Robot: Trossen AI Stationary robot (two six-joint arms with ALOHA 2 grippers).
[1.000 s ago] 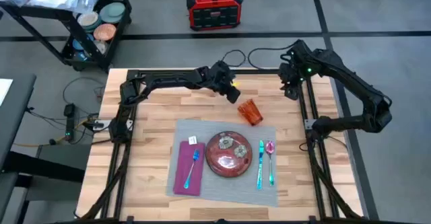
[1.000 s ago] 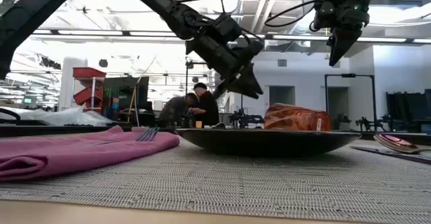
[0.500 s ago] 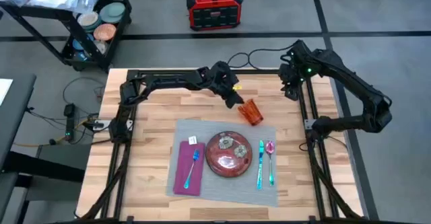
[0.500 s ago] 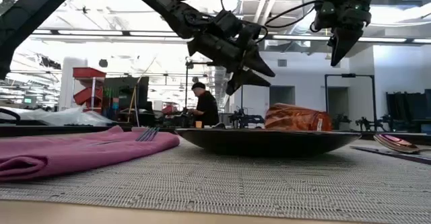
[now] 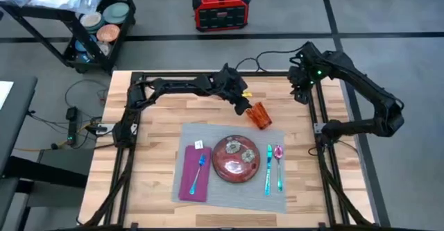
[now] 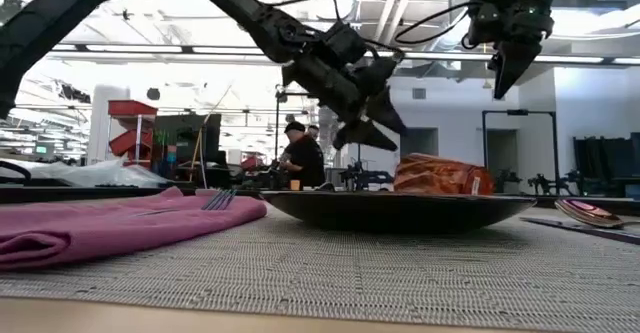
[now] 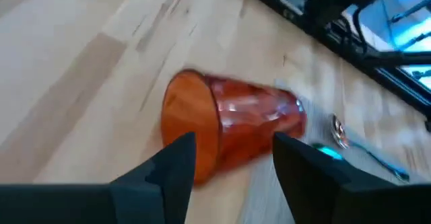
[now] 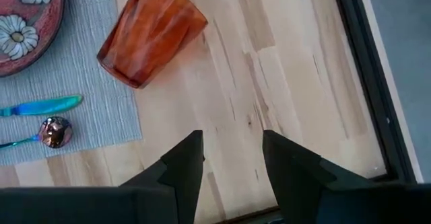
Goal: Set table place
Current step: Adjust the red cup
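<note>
Table (image 5: 149,130): light planks, black frame. Grey placemat (image 5: 229,193) sits on the near middle of it and carries, going across from the left arm's side, a purple napkin (image 5: 189,175) with a blue fork (image 5: 199,167), a red flowered plate (image 5: 235,159), then a knife (image 5: 268,168) and a spoon (image 5: 278,163).

Orange tumbler (image 5: 258,115) lies on its side at the placemat's far edge, beyond the plate, partly on the mat by the right wrist view. Long axis runs roughly far-to-near, slightly skewed; in the left wrist view its rim faces one side and its base points toward the cutlery.

Left end effector (image 5: 244,103): fingers spread wide, holding nothing, above and just beside the tumbler's far end, clearly the nearer tool. Its fingers (image 7: 172,167) are spaced along the tumbler's body, so the gripper must turn before it can straddle it across the long axis.

Right end effector (image 5: 300,92): raised near the far right corner, well apart, fingers parted a little, empty.
</note>
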